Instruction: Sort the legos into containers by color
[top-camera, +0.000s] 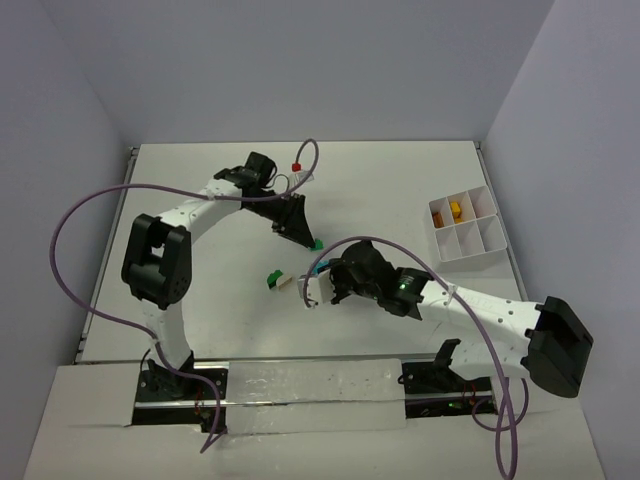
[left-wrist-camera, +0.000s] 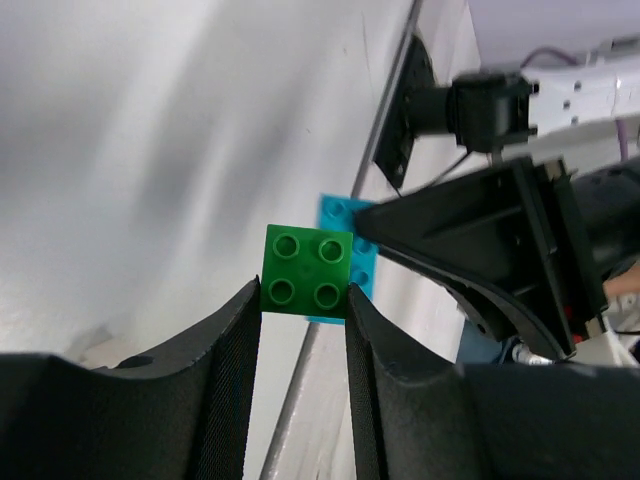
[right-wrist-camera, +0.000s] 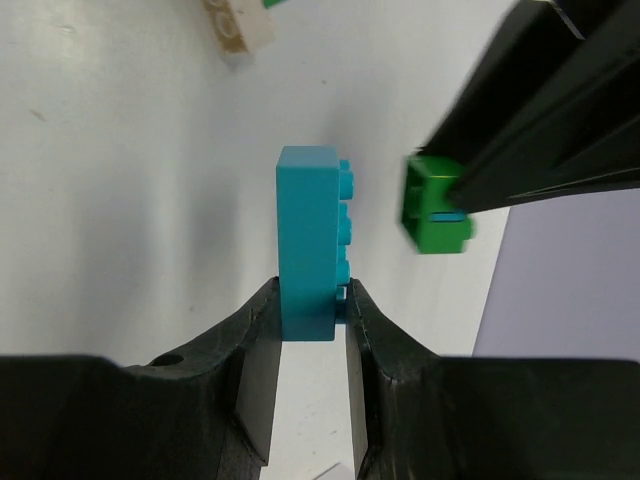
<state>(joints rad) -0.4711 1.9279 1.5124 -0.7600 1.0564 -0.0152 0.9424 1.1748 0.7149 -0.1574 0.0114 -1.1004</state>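
Now the left pincer (left-wrist-camera: 303, 300) clamps a green brick (left-wrist-camera: 306, 271). The right pincer (right-wrist-camera: 310, 300) clamps a teal brick (right-wrist-camera: 308, 235); tray (top-camera: 490, 232) at 3 o'clock.

Three views (top external, left wrist, right wrist): no text, label, brand, number or sign can be read in any of them. The stud tops of the small green square plastic brick (left-wrist-camera: 307, 271), centre of the left wrist view, and the side studs of the teal oblong plastic brick (right-wrist-camera: 308, 240), centre of the right wrist view, show no legible lettering.
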